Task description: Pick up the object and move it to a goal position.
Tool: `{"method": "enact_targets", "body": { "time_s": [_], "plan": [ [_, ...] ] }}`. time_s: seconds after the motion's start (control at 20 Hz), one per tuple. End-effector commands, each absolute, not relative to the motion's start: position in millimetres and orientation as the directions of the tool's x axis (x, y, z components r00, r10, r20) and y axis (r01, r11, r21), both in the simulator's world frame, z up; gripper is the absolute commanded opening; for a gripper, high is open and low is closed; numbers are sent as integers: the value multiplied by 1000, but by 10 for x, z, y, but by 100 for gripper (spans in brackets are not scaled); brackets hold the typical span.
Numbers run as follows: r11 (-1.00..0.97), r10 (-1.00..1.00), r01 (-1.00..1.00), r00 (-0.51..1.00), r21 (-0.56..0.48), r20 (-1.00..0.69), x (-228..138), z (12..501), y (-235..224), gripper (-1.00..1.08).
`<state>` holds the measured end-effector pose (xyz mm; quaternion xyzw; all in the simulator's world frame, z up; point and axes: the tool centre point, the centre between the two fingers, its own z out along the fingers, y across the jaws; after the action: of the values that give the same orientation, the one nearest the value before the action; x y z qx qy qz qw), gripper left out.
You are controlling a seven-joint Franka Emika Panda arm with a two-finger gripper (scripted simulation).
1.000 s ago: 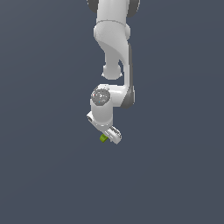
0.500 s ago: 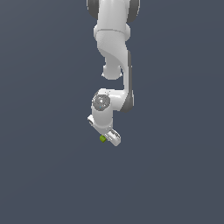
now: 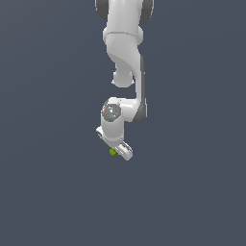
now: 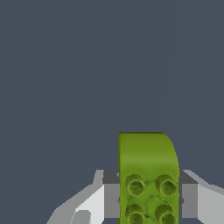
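Hand [image 3: 116, 153] and block are already one unit: in the wrist view the two grey fingers [image 4: 110, 199] press against the flanks of the lime-green block [image 4: 148, 175], one on each side, so the hand is clamped on it. Going across the exterior view from its left, there is only flat grey ground, then the block [image 3: 112, 152] as a small green speck peeking out at the hand's tip on that same side, then the white arm [image 3: 124, 57] rising above it, then more bare ground out to the view's right. The block's long axis runs straight out between the fingers, away from the palm (its studded face is turned toward the wrist camera), so it sits square in the grip, not skewed. No goal marker shows in either view, so which way the carry must go cannot be told. My judgement is that the pick is done and the transport is what remains.
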<state>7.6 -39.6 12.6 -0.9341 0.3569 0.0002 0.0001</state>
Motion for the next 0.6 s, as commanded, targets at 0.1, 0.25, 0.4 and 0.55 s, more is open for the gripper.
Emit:
{"method": "enact_targets", "body": {
  "time_s": [0.1, 0.25, 0.4, 0.55],
  "plan": [
    [-745, -667, -667, 745, 0, 0, 51, 141, -430, -100],
    [-745, -667, -667, 745, 0, 0, -5, 173, -505, -100],
    [-745, -667, -667, 745, 0, 0, -94, 225, -628, -100],
    [-745, -667, -667, 745, 0, 0, -223, 301, -808, -100]
  ]
}}
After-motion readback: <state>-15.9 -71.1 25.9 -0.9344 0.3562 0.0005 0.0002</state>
